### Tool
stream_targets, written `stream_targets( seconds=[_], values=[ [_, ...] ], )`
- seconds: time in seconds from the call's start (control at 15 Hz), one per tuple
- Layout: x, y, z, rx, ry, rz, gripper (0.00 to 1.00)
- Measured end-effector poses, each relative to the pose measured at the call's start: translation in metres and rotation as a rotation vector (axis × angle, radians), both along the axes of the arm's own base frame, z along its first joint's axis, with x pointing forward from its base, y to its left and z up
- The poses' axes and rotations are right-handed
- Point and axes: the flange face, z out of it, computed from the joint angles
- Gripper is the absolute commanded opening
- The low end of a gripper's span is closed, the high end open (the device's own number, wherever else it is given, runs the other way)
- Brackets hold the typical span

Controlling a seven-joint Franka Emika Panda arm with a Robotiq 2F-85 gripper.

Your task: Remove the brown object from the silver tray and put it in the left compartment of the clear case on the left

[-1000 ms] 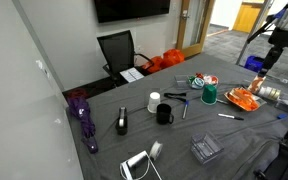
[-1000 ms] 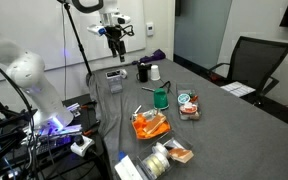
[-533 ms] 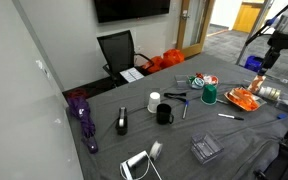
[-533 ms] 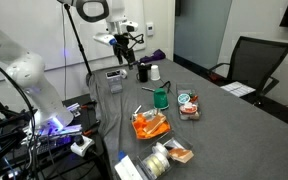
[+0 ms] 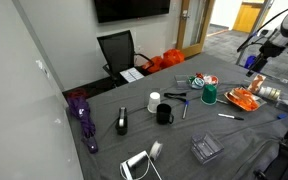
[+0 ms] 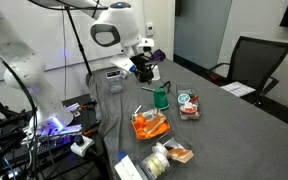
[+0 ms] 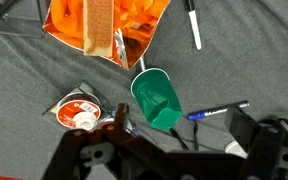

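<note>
Gripper (image 7: 181, 138) spread, empty, aloft — brown object (image 7: 98, 27) in the silver tray (image 6: 136, 121), well apart.

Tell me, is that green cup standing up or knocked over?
Upside down. In both exterior views the green cup stands on its rim; the wrist view looks onto its closed base.

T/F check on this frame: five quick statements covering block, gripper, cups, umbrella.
1. The brown block lies on the orange pile. True.
2. The gripper holds the brown block. False: it is open and empty.
3. The white cup sits inside the black mug. False: they stand side by side.
4. The green cup stands on the table near the orange pile. True.
5. The purple umbrella lies in the clear case. False: it lies on the table, apart from the case.
</note>
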Motion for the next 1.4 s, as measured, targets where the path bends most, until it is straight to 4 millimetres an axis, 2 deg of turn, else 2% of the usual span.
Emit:
stream_targets(
  seconds=[0.73,1.07,1.4],
  values=[
    [0.041,-0.060,-0.074,-0.059,0.048,-0.018,1.00],
    [0.039,-0.079,-0.104,-0.110,0.098,-0.006,1.00],
    [0.036,-0.085,-0.125,-0.139,0.128,-0.010,1.00]
  ],
)
